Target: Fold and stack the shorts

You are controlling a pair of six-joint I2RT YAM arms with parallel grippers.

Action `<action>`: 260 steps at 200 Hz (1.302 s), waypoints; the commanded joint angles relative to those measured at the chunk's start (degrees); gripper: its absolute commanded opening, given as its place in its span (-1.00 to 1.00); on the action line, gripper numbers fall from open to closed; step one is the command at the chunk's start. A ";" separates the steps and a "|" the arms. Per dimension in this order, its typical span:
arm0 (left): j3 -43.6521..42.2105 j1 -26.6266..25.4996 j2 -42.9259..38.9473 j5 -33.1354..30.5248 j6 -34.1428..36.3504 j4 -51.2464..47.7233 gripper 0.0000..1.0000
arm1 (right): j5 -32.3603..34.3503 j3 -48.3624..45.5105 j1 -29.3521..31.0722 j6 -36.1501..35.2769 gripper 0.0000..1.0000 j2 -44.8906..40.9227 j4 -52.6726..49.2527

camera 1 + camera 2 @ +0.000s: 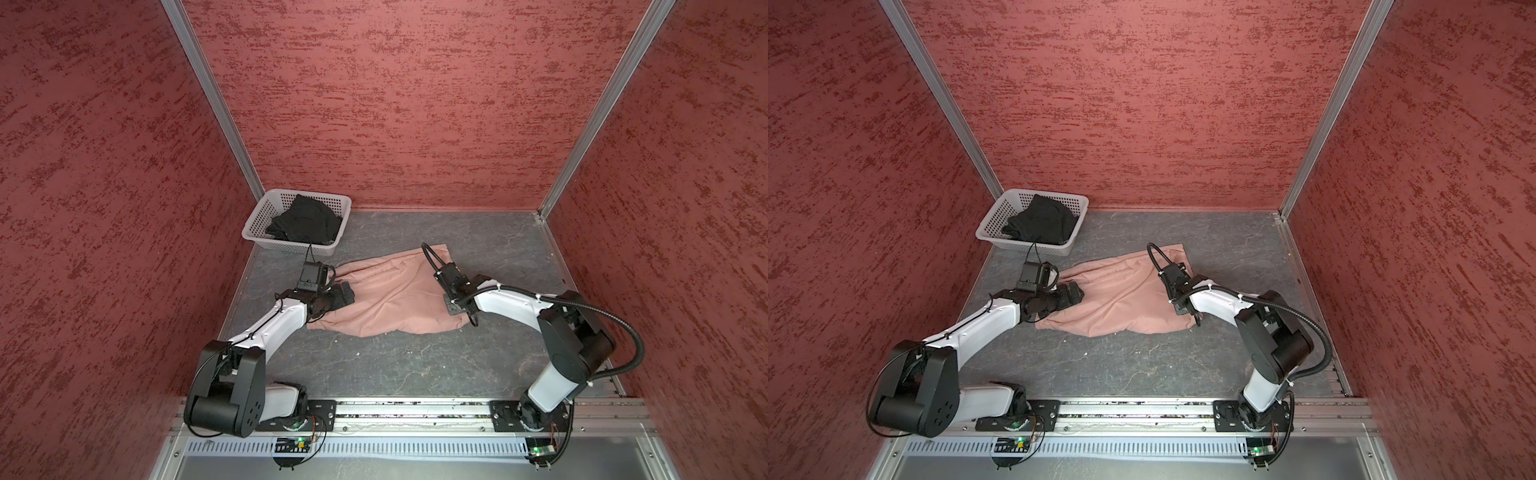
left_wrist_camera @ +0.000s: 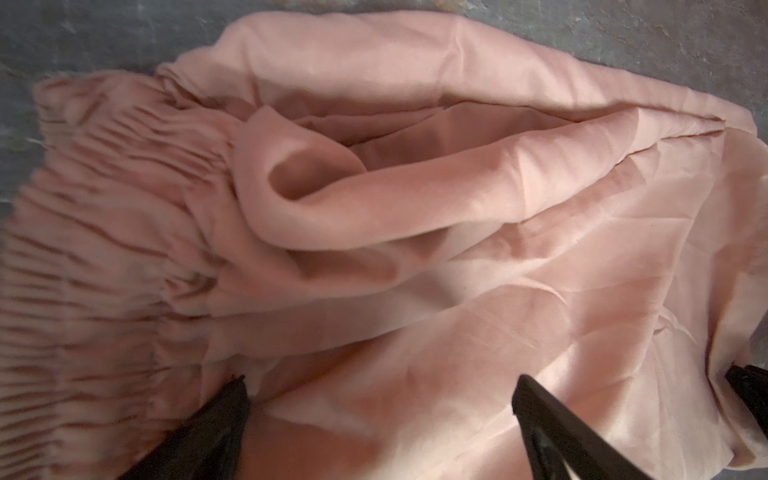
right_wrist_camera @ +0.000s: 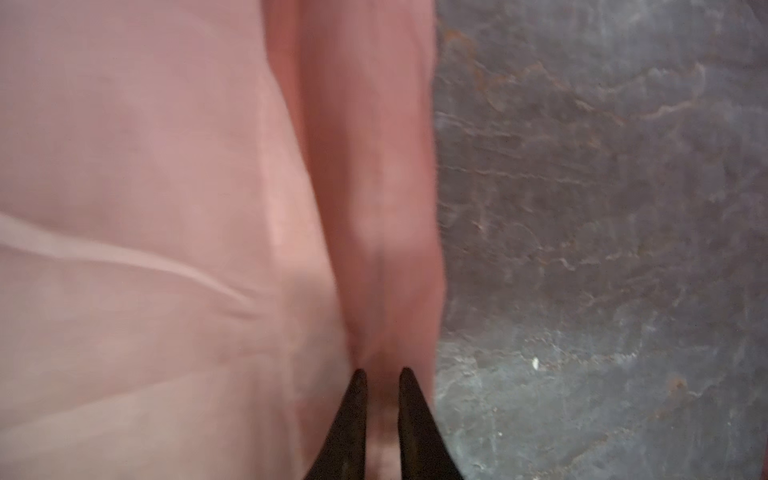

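Looks early: pink shorts (image 1: 395,299) are lying spread, right gripper (image 3: 383,382) part open over their 3 o'clock edge, left gripper (image 2: 381,382) hovering wide at 9 o'clock; black shorts (image 1: 303,222) sitting in basket (image 1: 266,208) at 10 o'clock.

I count two pairs of shorts in all: one pair of dusty pink fabric shorts (image 1: 395,299) with a gathered waistband, spread between my hands, and one pair of crumpled black fabric shorts (image 1: 305,224), beyond my left hand (image 2: 380,399). There is one white perforated plastic basket (image 1: 286,246), holding the black pair. One grey marbled desk (image 1: 415,365) carries it all. My own hands number two: the left hand and the right hand (image 3: 383,386).
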 commanded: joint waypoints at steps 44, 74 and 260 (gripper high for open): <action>0.17 1.05 0.98 3.11 1.01 0.52 0.99 | -15.58 -5.62 -11.33 3.80 -0.06 -11.56 6.71; 2.23 -0.49 -0.17 4.61 1.40 0.27 0.99 | -22.90 -4.05 -10.50 1.34 -0.04 -14.76 9.55; 3.40 6.14 -8.51 9.66 -0.60 -3.34 0.99 | -33.62 -18.95 -12.56 12.79 -0.63 -19.90 18.88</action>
